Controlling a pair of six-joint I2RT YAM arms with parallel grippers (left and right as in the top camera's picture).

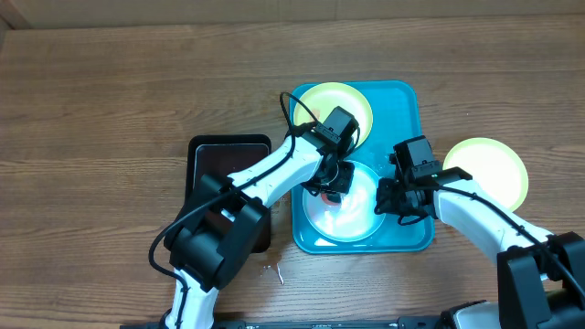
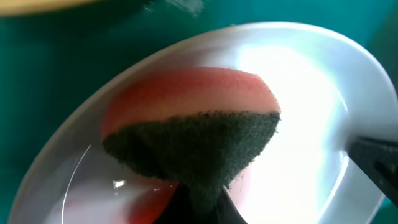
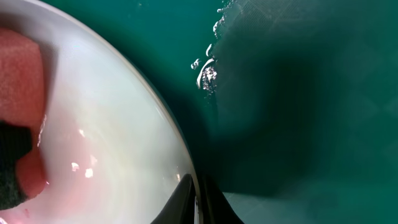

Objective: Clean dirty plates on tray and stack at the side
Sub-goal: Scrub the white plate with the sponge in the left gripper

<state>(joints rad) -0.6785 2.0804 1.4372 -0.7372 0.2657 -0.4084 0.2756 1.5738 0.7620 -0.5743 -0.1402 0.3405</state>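
A white plate lies at the front of the turquoise tray (image 1: pixel 416 239). My left gripper (image 1: pixel 335 179) is shut on a pink sponge with a dark green scouring side (image 2: pixel 193 134), pressed onto the plate (image 2: pixel 311 87), where red smears show. My right gripper (image 1: pixel 388 203) is shut on the plate's right rim (image 3: pixel 180 162). A pale yellow-green plate (image 1: pixel 352 99) lies at the tray's back, partly under the left arm. Another yellow-green plate (image 1: pixel 494 169) rests on the table to the right of the tray.
A black tray of dark liquid (image 1: pixel 215 164) stands left of the turquoise tray, partly under the left arm. Water droplets (image 3: pixel 208 68) sit on the tray floor beside the plate. Wooden table (image 1: pixel 101 110) lies all around.
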